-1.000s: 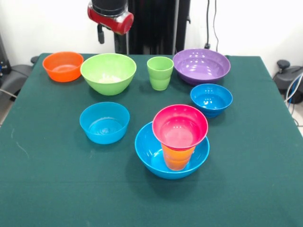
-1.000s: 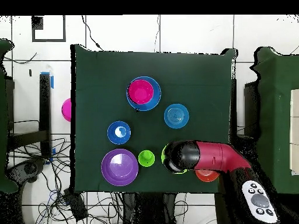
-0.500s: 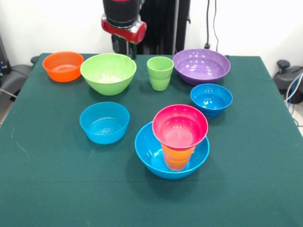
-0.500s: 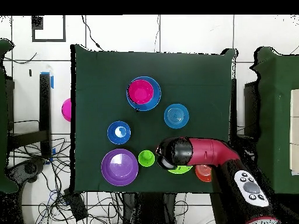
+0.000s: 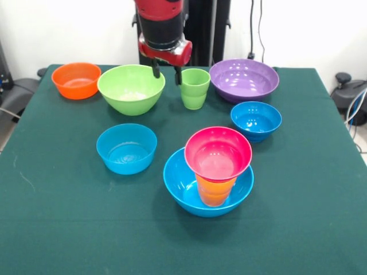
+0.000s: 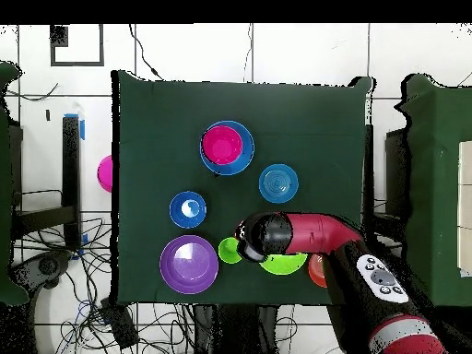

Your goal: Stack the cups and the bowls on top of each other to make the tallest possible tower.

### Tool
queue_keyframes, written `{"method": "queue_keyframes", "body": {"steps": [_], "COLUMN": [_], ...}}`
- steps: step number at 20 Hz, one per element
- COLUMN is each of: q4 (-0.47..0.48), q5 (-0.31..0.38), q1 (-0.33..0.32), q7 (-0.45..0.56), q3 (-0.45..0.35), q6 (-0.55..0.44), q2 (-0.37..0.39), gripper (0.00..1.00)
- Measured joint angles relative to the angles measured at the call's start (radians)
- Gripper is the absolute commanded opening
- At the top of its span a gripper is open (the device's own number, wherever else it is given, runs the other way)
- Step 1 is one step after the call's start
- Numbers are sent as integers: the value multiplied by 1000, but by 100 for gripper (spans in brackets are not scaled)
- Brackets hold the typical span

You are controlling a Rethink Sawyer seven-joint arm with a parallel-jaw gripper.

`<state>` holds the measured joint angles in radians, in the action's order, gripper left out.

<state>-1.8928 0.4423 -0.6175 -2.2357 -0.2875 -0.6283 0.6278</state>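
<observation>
The tower stands at the table's front. It is a large blue bowl (image 5: 182, 186) holding an upright orange-yellow cup (image 5: 215, 192) with a pink-red bowl (image 5: 218, 153) on top, and it also shows in the overhead view (image 6: 224, 146). The light green cup (image 5: 194, 89) stands alone at the back, between the lime green bowl (image 5: 131, 89) and the purple bowl (image 5: 243, 80). My gripper (image 5: 166, 73) hangs open and empty above the table, in the gap between the lime bowl's rim and the green cup. One fingertip (image 5: 178, 75) is close beside the cup's rim.
A small orange bowl (image 5: 76, 80) sits at the back left. One small blue bowl (image 5: 127, 149) sits left of the tower and another small blue bowl (image 5: 256, 121) sits right of it. In the overhead view the red arm (image 6: 318, 235) covers part of the lime bowl (image 6: 288, 265).
The arm has swung from above the lime bowl towards the green cup and come lower. The bowls and cups have not moved.
</observation>
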Motion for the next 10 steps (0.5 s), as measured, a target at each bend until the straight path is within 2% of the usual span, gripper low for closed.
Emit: {"method": "queue_keyframes", "body": {"steps": [10], "q4": [5], "q5": [0], "q1": [-6], "q7": [0], "q3": [-10], "q6": [86], "q2": [-76], "gripper": [100]}}
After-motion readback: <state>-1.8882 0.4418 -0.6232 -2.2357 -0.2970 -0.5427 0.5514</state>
